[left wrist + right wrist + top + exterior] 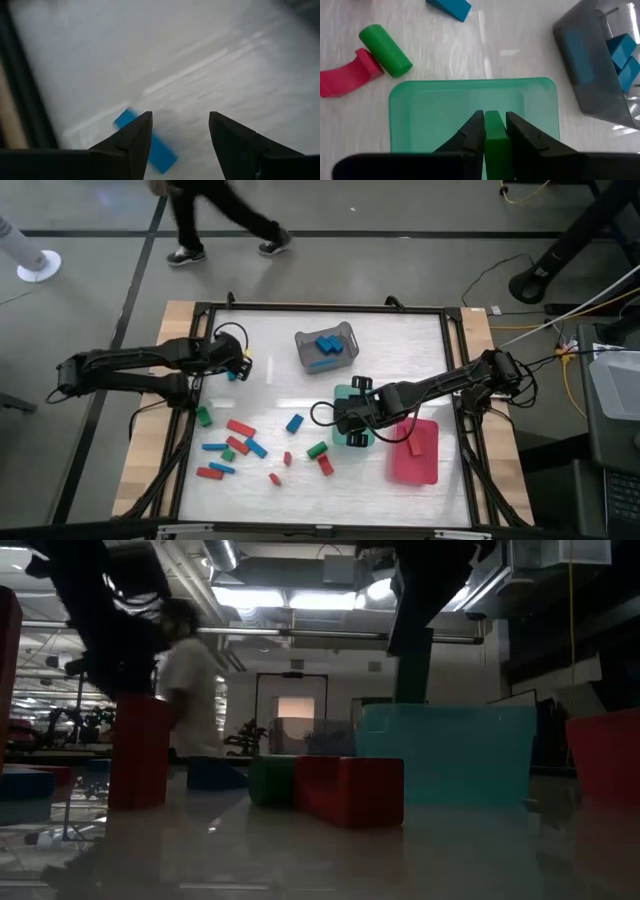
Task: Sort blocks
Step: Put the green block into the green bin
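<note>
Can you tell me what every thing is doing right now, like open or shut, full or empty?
left gripper: open, holding nothing, above a blue block
right gripper: shut on a green block, over the green tray
green tray: looks empty
red tray: one red block lying in it
grey basket: blue blocks inside
loose blocks: scattered on the table, unsorted
</note>
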{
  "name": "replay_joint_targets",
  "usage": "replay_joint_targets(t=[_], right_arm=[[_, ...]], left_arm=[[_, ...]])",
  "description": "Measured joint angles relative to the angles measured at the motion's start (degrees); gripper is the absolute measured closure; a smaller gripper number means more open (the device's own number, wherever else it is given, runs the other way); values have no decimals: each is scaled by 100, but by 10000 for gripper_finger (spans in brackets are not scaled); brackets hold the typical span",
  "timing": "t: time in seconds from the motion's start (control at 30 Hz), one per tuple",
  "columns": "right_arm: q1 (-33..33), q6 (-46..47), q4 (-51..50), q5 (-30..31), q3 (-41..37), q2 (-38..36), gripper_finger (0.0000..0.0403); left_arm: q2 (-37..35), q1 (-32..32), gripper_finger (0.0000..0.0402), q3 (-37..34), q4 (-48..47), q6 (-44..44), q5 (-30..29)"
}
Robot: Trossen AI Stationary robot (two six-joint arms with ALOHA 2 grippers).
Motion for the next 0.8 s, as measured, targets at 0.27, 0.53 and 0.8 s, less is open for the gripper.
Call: replay_joint_targets(t=[0.27, 0.53, 0.8], right_arm=[[0, 4, -222, -309, 0, 0, 336], [0, 2, -234, -343, 0, 34, 336], [0, 0, -245, -406, 0, 35, 314]], left_arm=[[30, 319, 218, -449, -178, -904, 23], [41, 444, 218, -797, -12, -1367, 52], [46, 457, 218, -1025, 459, -1573, 72]])
